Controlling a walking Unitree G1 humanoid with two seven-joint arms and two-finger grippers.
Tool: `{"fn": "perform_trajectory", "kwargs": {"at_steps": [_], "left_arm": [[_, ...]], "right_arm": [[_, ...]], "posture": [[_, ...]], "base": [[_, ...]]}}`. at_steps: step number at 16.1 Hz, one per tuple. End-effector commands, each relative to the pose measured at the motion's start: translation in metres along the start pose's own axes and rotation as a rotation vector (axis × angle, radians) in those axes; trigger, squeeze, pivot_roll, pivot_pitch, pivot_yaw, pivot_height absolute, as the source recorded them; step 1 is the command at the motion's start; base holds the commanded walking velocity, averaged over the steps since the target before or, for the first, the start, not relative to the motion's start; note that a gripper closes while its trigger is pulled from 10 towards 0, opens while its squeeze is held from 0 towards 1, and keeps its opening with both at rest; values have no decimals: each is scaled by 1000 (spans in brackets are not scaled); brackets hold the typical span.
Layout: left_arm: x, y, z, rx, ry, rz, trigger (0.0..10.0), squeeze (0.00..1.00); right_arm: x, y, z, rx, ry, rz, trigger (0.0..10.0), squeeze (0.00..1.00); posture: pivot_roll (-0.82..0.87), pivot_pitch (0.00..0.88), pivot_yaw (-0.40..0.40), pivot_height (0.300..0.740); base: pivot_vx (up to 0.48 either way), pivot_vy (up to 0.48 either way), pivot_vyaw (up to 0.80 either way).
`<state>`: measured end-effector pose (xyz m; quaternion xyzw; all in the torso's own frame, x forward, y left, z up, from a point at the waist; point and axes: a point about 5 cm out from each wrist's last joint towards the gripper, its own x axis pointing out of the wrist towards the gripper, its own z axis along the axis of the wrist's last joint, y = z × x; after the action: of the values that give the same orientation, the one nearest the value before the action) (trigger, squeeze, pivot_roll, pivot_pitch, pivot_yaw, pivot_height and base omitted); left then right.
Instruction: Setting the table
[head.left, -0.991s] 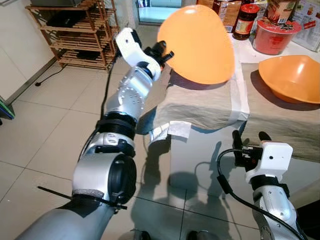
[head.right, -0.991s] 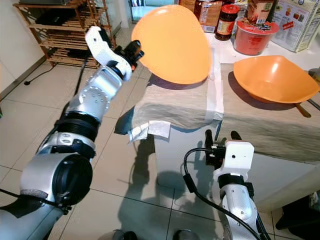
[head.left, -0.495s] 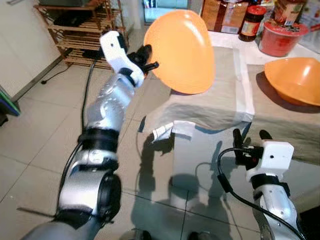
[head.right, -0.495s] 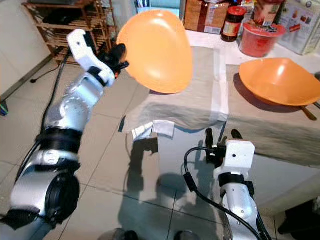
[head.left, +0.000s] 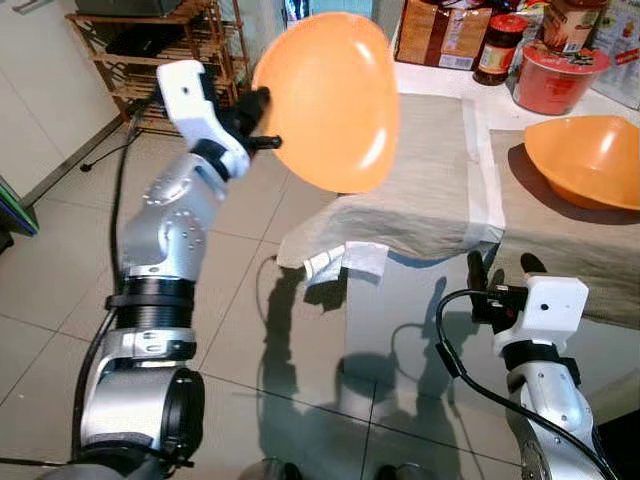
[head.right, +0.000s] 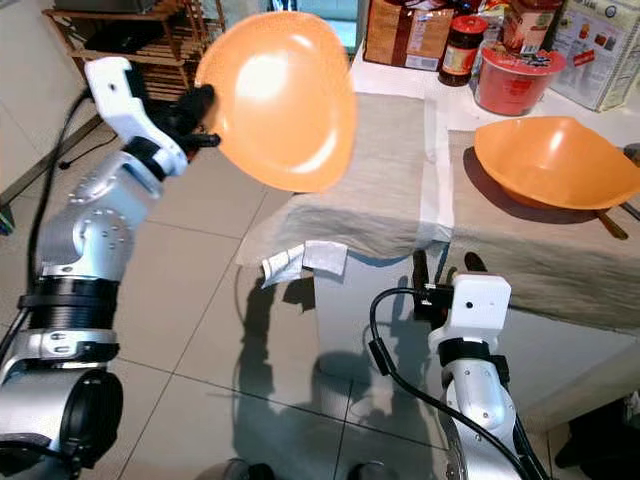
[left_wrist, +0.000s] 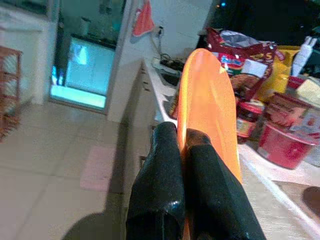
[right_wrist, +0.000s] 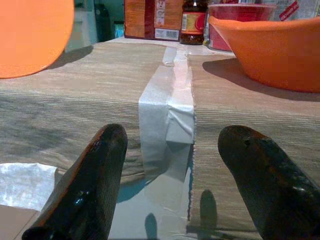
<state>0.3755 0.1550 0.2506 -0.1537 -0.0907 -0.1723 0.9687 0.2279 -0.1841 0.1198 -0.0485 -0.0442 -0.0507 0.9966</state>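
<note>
Between the clenched black fingers of the left gripper (left_wrist: 181, 150): rim of a round orange plastic plate (head.left: 330, 100), held on edge, tilted, above the beige cloth-covered table's (head.left: 430, 190) left end. Farther right, low before the table edge: right gripper (right_wrist: 170, 185), fingers spread, empty.
</note>
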Motion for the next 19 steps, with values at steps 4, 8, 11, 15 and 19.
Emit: {"fn": "perform_trajectory", "kwargs": {"at_steps": [4, 8, 11, 15, 19], "left_arm": [[-19, 68, 25, 179, -44, 248, 0, 0], [-28, 70, 11, 212, 18, 239, 0, 0], [-31, 60, -9, 196, 74, 183, 0, 0], [-45, 40, -40, 171, 153, 112, 0, 0], [-89, 45, -63, 268, 248, 121, 0, 0]], "right_arm": [[2, 2, -4, -1, 4, 15, 10000, 0], [2, 1, -5, -1, 6, 18, 10000, 0], [2, 0, -4, 0, 2, 21, 10000, 0], [5, 0, 0, 20, -11, 18, 10000, 0], [0, -6, 4, 43, -12, 18, 10000, 0]], "posture": [[-80, 47, 40, 740], [-78, 51, 38, 740], [-76, 52, 36, 740], [-71, 48, 40, 740], [-68, 40, 46, 740]], "base": [[0, 0, 0], [0, 0, 0], [0, 0, 0], [0, 0, 0], [0, 0, 0]]}}
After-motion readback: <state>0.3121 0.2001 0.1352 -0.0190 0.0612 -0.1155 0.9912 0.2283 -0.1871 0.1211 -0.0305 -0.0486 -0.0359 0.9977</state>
